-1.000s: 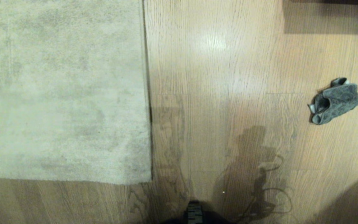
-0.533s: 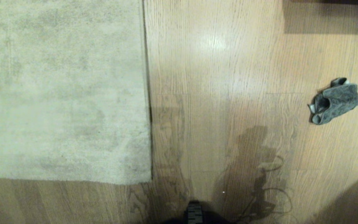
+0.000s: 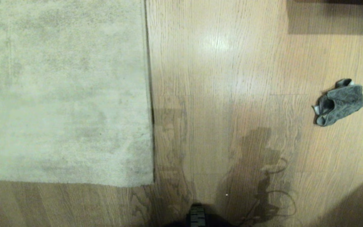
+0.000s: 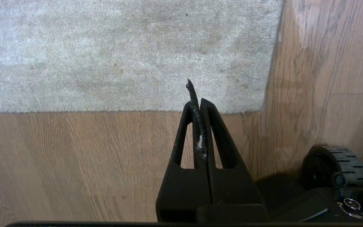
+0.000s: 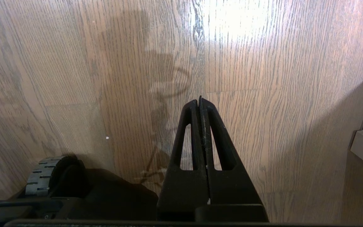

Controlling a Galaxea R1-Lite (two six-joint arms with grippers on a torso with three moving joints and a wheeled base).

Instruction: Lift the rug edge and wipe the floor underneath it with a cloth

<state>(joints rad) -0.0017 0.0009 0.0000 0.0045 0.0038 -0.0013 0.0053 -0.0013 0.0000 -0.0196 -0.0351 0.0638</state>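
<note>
Rug edge (image 3: 150,94) lies flat, cloth (image 3: 339,102) well right of it, nothing's moved; left gripper (image 4: 197,101) and right gripper (image 5: 199,102) both pinched together, empty, so unstarted.

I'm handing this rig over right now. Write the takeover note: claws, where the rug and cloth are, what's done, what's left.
Left claw: shut, empty, above the rug's near corner, not touching it.
Right claw: shut, empty, over bare floor.
Rug edge: lying flat on the robot's left; its corner is down too.
Cloth: crumpled on the floor far to the robot's right, well apart from the rug, untouched.
Done: nothing yet.
Left: pick up the cloth, probably with the right claw; lift the rug edge, probably with the left; wipe the floor underneath.
</note>
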